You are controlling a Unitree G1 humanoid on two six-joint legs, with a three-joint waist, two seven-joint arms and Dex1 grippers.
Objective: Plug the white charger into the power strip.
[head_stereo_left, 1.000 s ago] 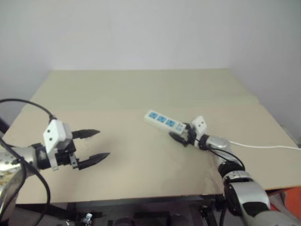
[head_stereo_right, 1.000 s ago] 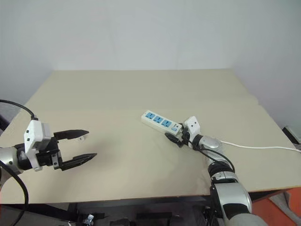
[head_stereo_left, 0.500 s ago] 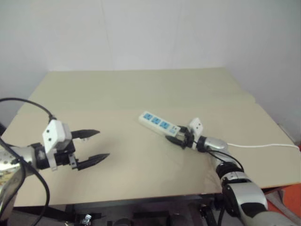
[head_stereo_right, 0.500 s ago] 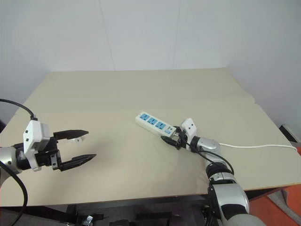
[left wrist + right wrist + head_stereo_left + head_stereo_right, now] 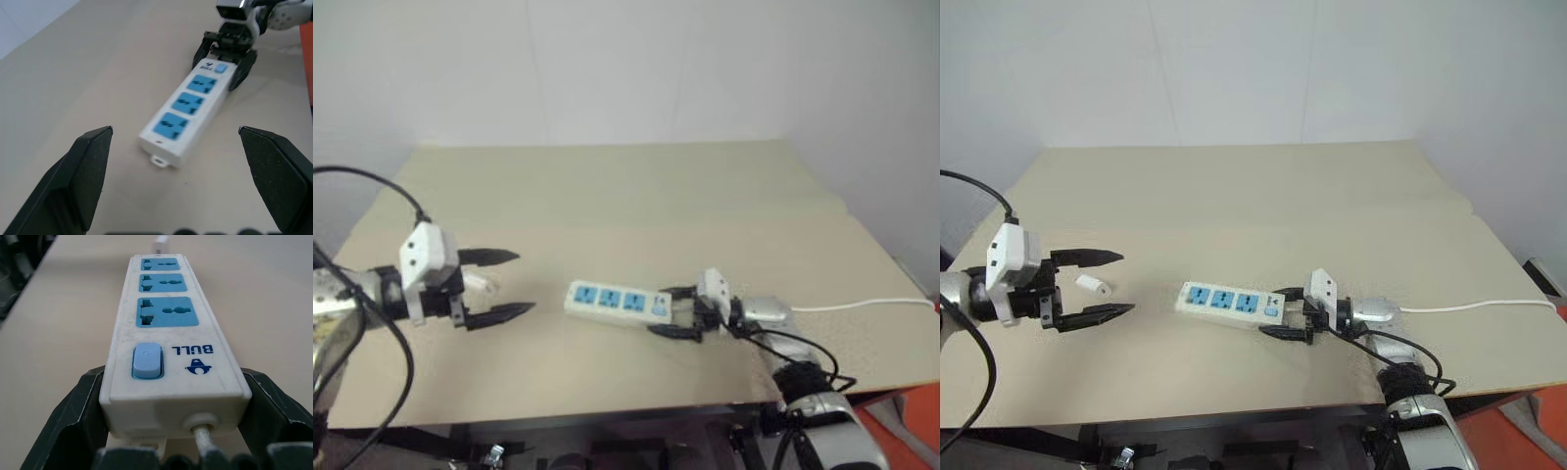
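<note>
The power strip (image 5: 1230,301), a long white bar with three blue sockets, lies flat near the table's front edge. My right gripper (image 5: 1276,311) is shut on the power strip's switch end, one black finger (image 5: 80,413) on each side of it. The white charger (image 5: 1092,286) lies on the table at the left, a short way left of the strip's free end. My left gripper (image 5: 1124,284) hovers open over it, fingers spread wide and pointing toward the strip (image 5: 188,105).
The strip's thin white cord (image 5: 1479,306) runs right across the beige table (image 5: 1263,196) to its right edge. A black cable (image 5: 979,196) loops over the left arm.
The right gripper has dragged the power strip left and toward the front edge, turning it more level across the table. The left gripper rose slightly, and the charger now shows between its fingers.
</note>
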